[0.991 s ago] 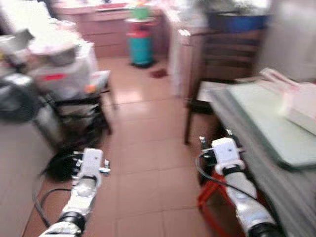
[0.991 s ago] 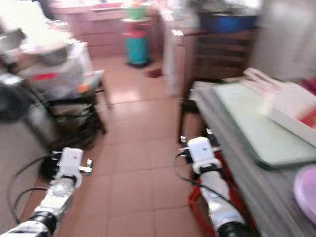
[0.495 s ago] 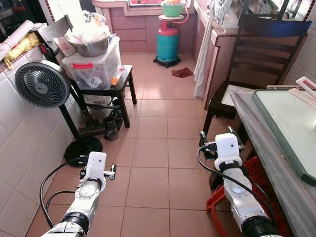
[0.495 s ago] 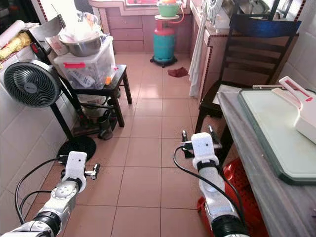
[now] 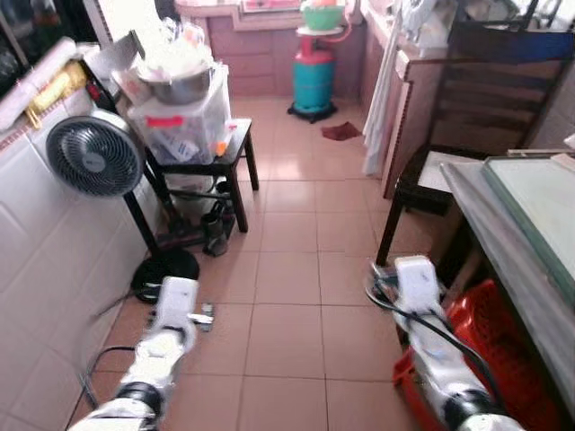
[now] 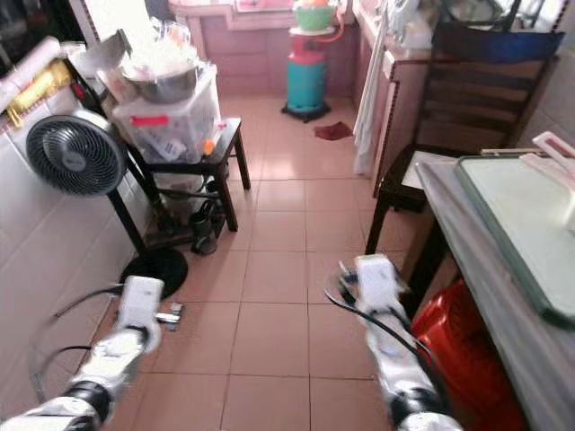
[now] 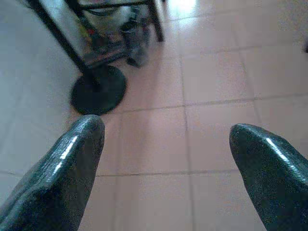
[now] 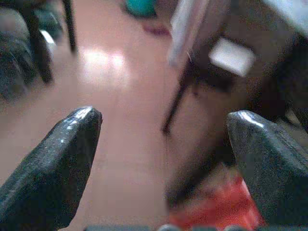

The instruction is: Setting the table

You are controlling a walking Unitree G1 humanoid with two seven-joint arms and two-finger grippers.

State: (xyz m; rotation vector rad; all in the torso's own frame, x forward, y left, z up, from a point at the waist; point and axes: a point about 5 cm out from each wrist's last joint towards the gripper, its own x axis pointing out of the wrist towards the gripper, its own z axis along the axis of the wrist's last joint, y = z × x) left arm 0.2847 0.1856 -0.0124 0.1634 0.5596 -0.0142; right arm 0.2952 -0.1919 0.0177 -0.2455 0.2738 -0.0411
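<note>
A grey table (image 6: 490, 260) runs along the right side, with a green-edged board (image 6: 526, 220) lying on it. Part of a white and pink thing (image 6: 552, 148) shows at the board's far end. My left gripper (image 7: 166, 130) hangs low over the pink tiled floor, open, with nothing between its fingers. My right gripper (image 8: 163, 118) is held beside the table's near corner, also open and empty, pointing towards a dark chair (image 6: 467, 108). Both silver arms reach forward at the bottom of the eye views.
A standing fan (image 6: 72, 154) and a small black side table (image 6: 193, 157) with a plastic box and a metal bowl line the left wall. A red stool (image 6: 472, 346) sits under the table. A teal gas cylinder (image 6: 305, 81) stands at the back. Open floor lies ahead.
The camera has swung a little to the left, so the table has slid towards the right edge. Both arms stay low in front, grippers still open.
</note>
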